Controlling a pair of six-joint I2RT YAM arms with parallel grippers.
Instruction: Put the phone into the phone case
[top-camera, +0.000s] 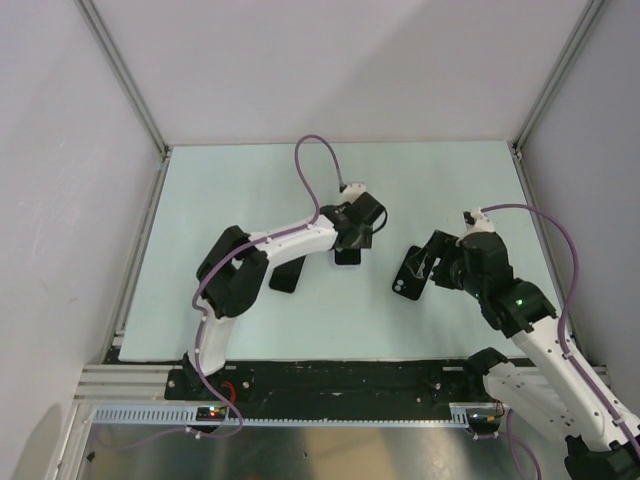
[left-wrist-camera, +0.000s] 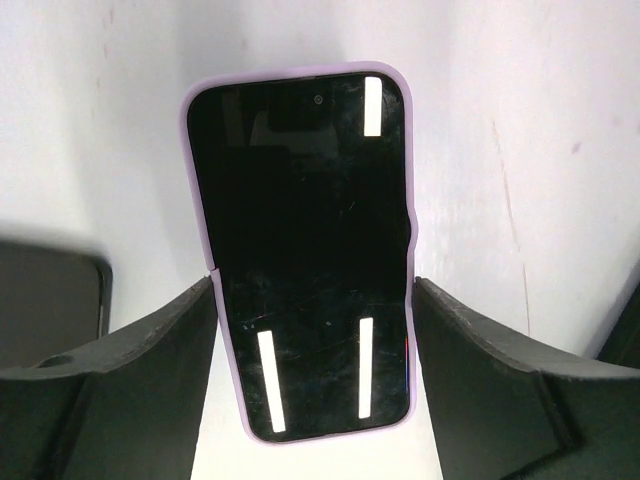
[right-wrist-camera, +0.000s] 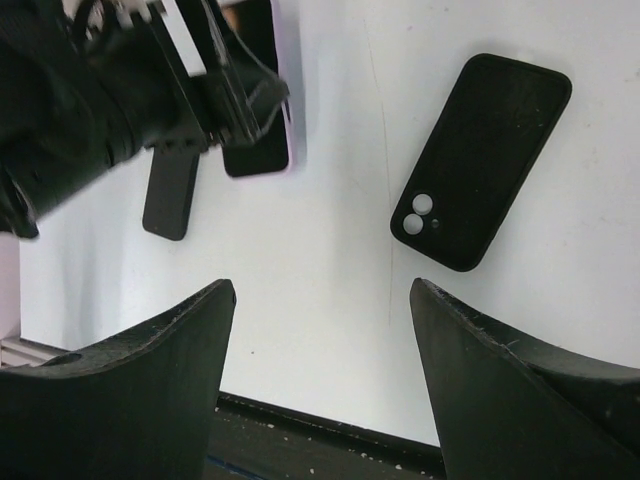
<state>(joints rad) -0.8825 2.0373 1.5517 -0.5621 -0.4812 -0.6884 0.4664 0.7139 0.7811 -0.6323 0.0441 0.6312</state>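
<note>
A phone (left-wrist-camera: 300, 260) is held screen up just above the table inside a lilac phone case (left-wrist-camera: 196, 100). The case's left edge has a small step near my left fingertip. My left gripper (left-wrist-camera: 314, 285) is closed on the phone's lower half, with its fingertips (left-wrist-camera: 200, 300) right at the case's sides. In the top view the left gripper (top-camera: 350, 238) sits over the phone (top-camera: 347, 256) at mid-table. My right gripper (right-wrist-camera: 322, 290) is open and empty, hovering over bare table. A black phone case (right-wrist-camera: 485, 160) lies back up just ahead of it to the right.
A second dark flat item (top-camera: 288, 275) lies to the left of the phone, also seen in the left wrist view (left-wrist-camera: 50, 300). The black case (top-camera: 410, 272) lies by the right gripper (top-camera: 435, 262). The table's black front rail (right-wrist-camera: 330, 435) is near.
</note>
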